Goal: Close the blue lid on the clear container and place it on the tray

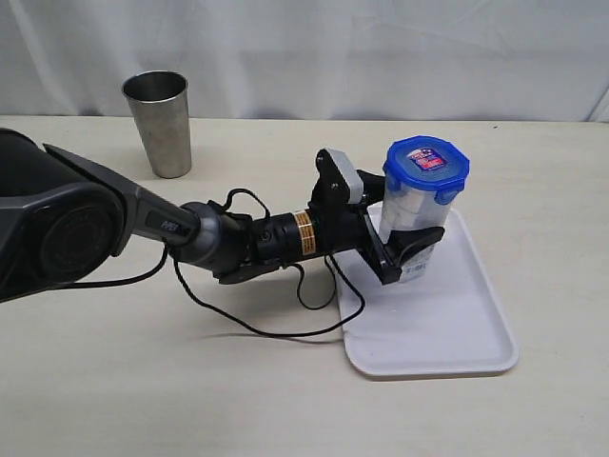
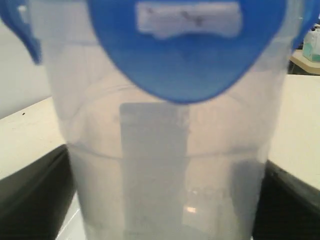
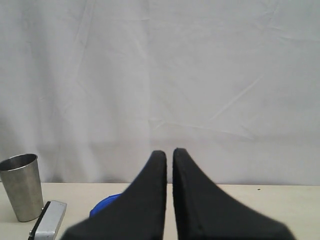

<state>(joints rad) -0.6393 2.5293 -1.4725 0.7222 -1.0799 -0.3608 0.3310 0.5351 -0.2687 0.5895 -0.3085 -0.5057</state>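
Left gripper (image 1: 407, 255) straddles the lower half of the clear container (image 1: 411, 205), blue lid (image 1: 427, 164) seated on top, over the tray (image 1: 457, 333) at the corner nearest the arm. The good move here: spread both jaws evenly, then back straight out, level, so neither finger nudges this tall canister over. Whether the pads press or merely flank the walls, I cannot tell. The base sits behind a jaw, and the far flaps are hidden. Right gripper (image 3: 169, 200) is clenched, empty.
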